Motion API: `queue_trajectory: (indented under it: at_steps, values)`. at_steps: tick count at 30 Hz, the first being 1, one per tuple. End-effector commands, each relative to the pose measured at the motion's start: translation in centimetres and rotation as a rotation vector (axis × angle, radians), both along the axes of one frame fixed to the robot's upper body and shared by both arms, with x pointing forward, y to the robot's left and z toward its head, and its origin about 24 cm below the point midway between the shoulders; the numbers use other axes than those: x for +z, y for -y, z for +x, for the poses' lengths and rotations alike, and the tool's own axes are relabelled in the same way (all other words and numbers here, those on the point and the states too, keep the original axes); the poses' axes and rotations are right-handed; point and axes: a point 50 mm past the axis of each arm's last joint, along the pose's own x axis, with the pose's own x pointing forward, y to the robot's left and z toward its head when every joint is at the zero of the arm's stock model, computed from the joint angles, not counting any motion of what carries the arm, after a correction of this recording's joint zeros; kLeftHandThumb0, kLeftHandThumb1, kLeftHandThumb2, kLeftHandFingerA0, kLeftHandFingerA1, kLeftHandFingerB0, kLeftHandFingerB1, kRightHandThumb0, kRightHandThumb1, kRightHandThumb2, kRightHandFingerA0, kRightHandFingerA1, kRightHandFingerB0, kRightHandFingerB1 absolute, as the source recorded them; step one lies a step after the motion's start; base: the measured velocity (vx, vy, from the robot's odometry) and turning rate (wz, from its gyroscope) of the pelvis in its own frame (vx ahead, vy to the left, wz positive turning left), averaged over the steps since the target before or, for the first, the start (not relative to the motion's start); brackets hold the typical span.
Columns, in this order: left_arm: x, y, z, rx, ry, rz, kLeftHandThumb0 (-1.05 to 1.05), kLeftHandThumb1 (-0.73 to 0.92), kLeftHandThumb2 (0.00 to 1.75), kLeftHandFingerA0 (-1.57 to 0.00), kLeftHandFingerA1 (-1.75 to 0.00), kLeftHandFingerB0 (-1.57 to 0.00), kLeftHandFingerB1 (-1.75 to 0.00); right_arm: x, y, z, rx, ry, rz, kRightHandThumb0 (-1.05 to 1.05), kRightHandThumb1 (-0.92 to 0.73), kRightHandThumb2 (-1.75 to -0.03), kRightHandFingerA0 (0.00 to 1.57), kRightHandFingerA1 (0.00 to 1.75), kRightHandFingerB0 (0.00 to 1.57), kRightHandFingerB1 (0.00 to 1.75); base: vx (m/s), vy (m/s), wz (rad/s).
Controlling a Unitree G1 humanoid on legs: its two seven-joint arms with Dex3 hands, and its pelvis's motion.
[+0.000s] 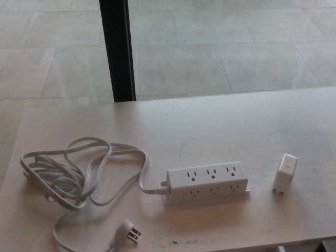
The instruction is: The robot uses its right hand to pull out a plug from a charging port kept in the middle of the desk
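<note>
A white power strip (pixel 208 181) lies near the middle of a pale wooden desk (pixel 226 121), its two rows of sockets facing up and all of them bare. The white plug (pixel 284 174), a small blocky adapter, sits on the desk to the right of the power strip, apart from it and not seated in any socket; it rests tilted, its prongs at the lower end toward the near edge of the desk. From the left end of the power strip a white cord (pixel 79 173) runs out and gathers into a loose coil well to the left of the strip. The cord ends in its own three-prong plug (pixel 130 230), which lies on the desk in front of and to the left of the power strip, close to the near edge. Beyond the far edge of the desk, behind the power strip and to its left, a black post (pixel 117 50) stands upright against a light tiled floor (pixel 236 47). Neither robot hand shows in the head view, so whether their fingers are open or closed cannot be told.
</note>
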Motion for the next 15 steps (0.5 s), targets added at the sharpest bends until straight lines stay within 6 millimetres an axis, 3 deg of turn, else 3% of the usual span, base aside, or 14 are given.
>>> queue_trajectory:
  at_steps: [1, 2, 3, 5, 6, 7, 8, 9, 10, 12, 13, 15]
  values:
    - [0.4, -0.5, -0.4, 0.013, 0.002, 0.009, -0.71, 0.85, 0.65, -0.7, -0.5, -0.54, -0.43, 1.5, 12.8, -12.5, -0.481, 0.326, 0.349, -0.96, -0.73, -0.62, 1.09, 1.11, 0.12, 0.66, 0.0, 0.0, 0.0]
    - [0.4, -0.5, -0.5, 0.014, 0.004, 0.006, -0.71, 0.85, 0.65, -0.69, -0.5, -0.55, -0.43, 0.2, 15.2, -15.7, -0.629, 0.378, 0.401, -1.05, -0.73, -0.62, 1.14, 1.09, 0.08, 0.84, 0.0, 0.0, 0.0]
    - [0.4, -0.5, -0.5, 0.014, 0.003, 0.005, -0.73, 0.85, 0.65, -0.69, -0.5, -0.55, -0.43, -0.6, 16.2, -17.3, -0.701, 0.403, 0.424, -1.05, -0.73, -0.63, 1.14, 0.99, 0.04, 0.89, 0.0, 0.0, 0.0]
    - [0.4, -0.5, -0.4, 0.014, 0.001, 0.005, -0.73, 0.85, 0.65, -0.69, -0.5, -0.55, -0.43, -1.0, 16.7, -18.4, -0.739, 0.417, 0.44, -1.05, -0.73, -0.63, 1.14, 0.99, 0.04, 0.89, 0.0, 0.0, 0.0]
    - [0.4, -0.6, -0.4, 0.014, -0.004, 0.009, -0.74, 0.84, 0.65, -0.7, -0.49, -0.55, -0.43, -1.7, 17.2, -19.5, -0.781, 0.422, 0.441, -1.04, -0.57, -1.03, 1.09, 1.04, 0.07, 0.73, 0.0, 0.0, 0.0]
    - [0.3, -0.5, -0.3, 0.019, -0.002, 0.006, -0.74, 0.83, 0.66, -0.71, -0.5, -0.54, -0.43, -4.3, 18.5, -22.7, -0.935, 0.477, 0.472, -1.05, -0.74, -0.67, 1.11, 1.05, 0.0, 0.94, 0.0, 0.0, 0.0]
    - [0.3, -0.4, -0.4, 0.022, -0.001, 0.003, -0.74, 0.83, 0.66, -0.71, -0.5, -0.54, -0.43, -5.1, 18.9, -24.0, -0.995, 0.499, 0.481, -1.05, -0.74, -0.67, 1.11, 1.05, 0.0, 0.94, 0.0, 0.0, 0.0]
    - [0.2, -0.4, -0.5, 0.023, -0.002, 0.001, -0.74, 0.83, 0.66, -0.71, -0.5, -0.54, -0.43, -5.1, 18.9, -24.0, -0.993, 0.499, 0.479, -1.05, -0.74, -0.67, 1.11, 1.05, 0.0, 0.94, 0.0, 0.0, 0.0]
    - [0.2, -0.4, -0.6, 0.02, -0.004, -0.001, -0.72, 0.85, 0.66, -0.69, -0.5, -0.52, -0.42, -6.6, 19.2, -25.6, -1.068, 0.531, 0.552, -1.05, -0.6, -1.04, 1.01, 1.09, 0.06, 0.74, 0.0, 0.0, 0.0]
    - [0.1, -0.3, -0.6, 0.016, -0.013, 0.001, -0.74, 0.84, 0.65, -0.7, -0.5, -0.54, -0.42, -8.7, 19.3, -27.8, -1.171, 0.563, 0.586, -1.05, -0.6, -1.05, 1.08, 1.1, 0.08, 0.75, 0.0, 0.0, 0.0]
    - [0.1, -0.3, -0.7, 0.018, -0.016, 0.008, -0.76, 0.83, 0.66, -0.73, -0.5, -0.56, -0.43, -11.1, 19.2, -29.2, -1.27, 0.531, 0.602, -0.98, -0.58, -1.02, 1.04, 1.06, 0.09, 0.74, 0.0, 0.0, 0.0]
    - [0.1, -0.3, -0.7, 0.018, -0.019, 0.011, -0.76, 0.83, 0.66, -0.73, -0.5, -0.56, -0.43, -11.8, 19.1, -29.6, -1.3, 0.519, 0.61, -0.98, -0.58, -1.02, 1.04, 1.06, 0.09, 0.74, 0.0, 0.0, 0.0]
